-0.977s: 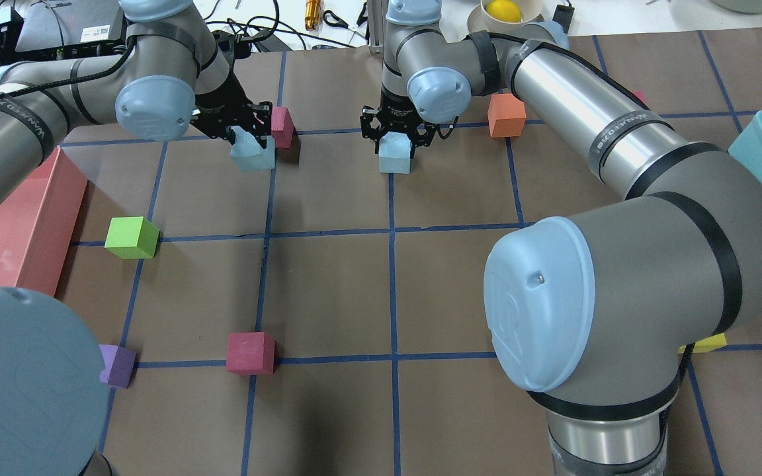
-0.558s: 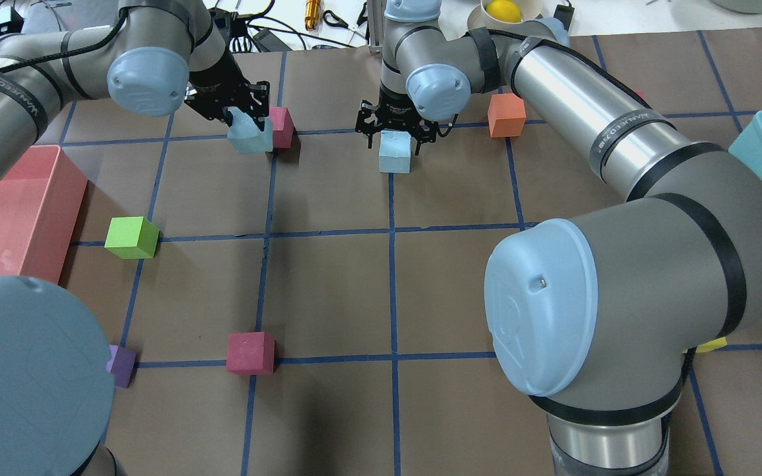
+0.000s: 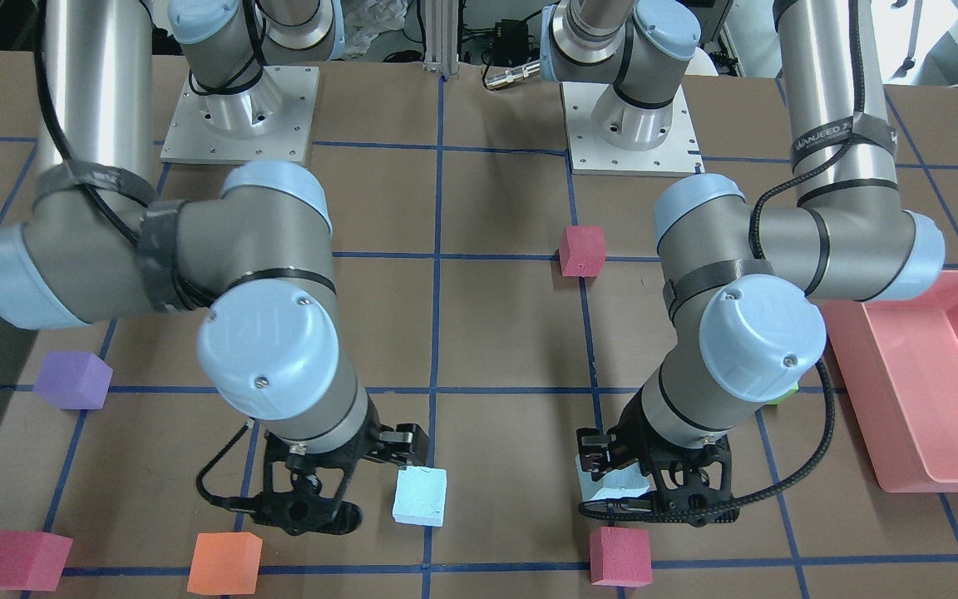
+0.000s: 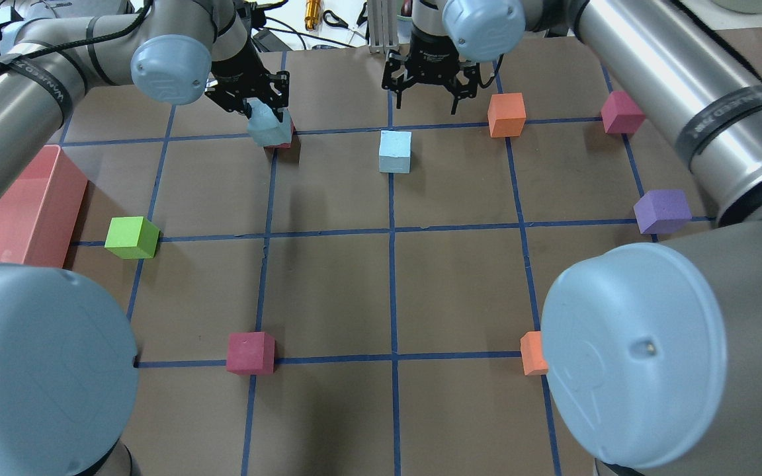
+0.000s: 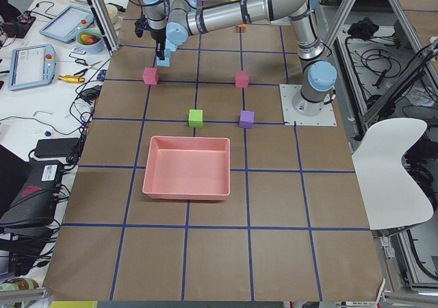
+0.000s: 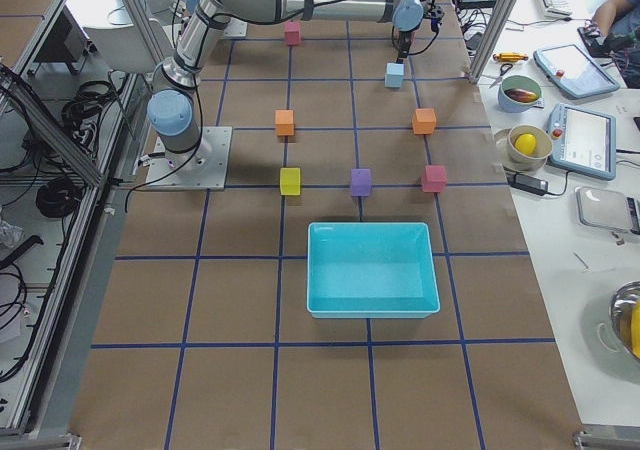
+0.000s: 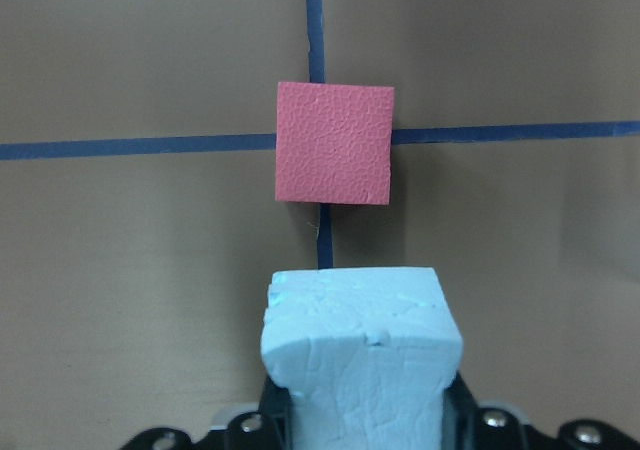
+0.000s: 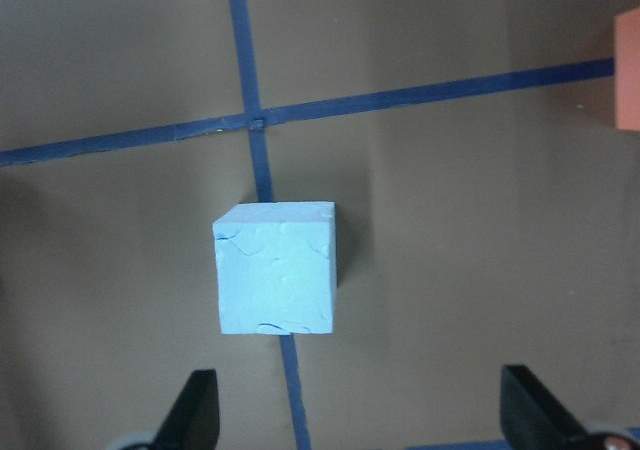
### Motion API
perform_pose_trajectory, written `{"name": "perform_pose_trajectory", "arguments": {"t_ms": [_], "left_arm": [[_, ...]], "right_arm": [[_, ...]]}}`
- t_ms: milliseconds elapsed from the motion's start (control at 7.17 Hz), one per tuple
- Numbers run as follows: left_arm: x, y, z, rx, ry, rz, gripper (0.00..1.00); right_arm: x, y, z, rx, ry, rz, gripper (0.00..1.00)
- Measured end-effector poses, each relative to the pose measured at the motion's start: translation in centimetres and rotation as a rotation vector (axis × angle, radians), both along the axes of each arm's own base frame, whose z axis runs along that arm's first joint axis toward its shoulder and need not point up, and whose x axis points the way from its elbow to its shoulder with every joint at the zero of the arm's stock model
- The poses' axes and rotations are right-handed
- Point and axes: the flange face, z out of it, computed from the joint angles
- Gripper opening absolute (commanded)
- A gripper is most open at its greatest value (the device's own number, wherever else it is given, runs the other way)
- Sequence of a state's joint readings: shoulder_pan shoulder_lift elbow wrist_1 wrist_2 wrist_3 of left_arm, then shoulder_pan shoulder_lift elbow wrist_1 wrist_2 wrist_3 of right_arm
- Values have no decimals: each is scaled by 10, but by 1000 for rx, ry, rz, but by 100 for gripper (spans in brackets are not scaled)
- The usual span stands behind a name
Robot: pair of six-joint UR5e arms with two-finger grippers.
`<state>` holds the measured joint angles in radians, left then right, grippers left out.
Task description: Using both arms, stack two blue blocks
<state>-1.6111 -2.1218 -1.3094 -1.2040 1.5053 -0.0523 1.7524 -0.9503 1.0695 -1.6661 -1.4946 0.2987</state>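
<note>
My left gripper is shut on one pale blue block and holds it in the air, tilted, near a crimson cube. The held block fills the lower left wrist view. In the front view it shows between the left gripper's fingers. The other blue block sits on the table on a blue tape line. My right gripper is open and empty, raised above and beyond it. The right wrist view shows that block below, apart from both fingertips.
A pink tray lies at the left, a teal bin at the right. Loose cubes: green, crimson, orange, crimson, purple, orange.
The left gripper has lifted its blue block and carried it near the crimson cube. The right gripper has risen off the other blue block, which stays on the table.
</note>
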Motion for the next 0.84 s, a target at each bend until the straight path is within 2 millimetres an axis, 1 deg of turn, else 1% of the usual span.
{"name": "perform_pose_trajectory", "arguments": {"t_ms": [140, 279, 419, 558, 698, 837], "left_arm": [[-23, -5, 1, -8, 10, 11, 0], [-54, -8, -2, -15, 18, 11, 0], [-87, -8, -6, -18, 20, -2, 0], [-114, -6, -10, -19, 20, -2, 0], [-133, -4, -12, -19, 22, 9, 0], [-146, -2, -14, -19, 23, 13, 0]], "right_arm": [[-31, 10, 30, 18, 2, 56, 100], [-65, 24, 60, 44, 0, 110, 100], [-92, 42, 86, 61, -1, 140, 100], [-109, 61, 100, 74, 11, 163, 100], [-117, 81, 103, 91, 31, 181, 100], [-121, 102, 100, 107, 41, 189, 100]]}}
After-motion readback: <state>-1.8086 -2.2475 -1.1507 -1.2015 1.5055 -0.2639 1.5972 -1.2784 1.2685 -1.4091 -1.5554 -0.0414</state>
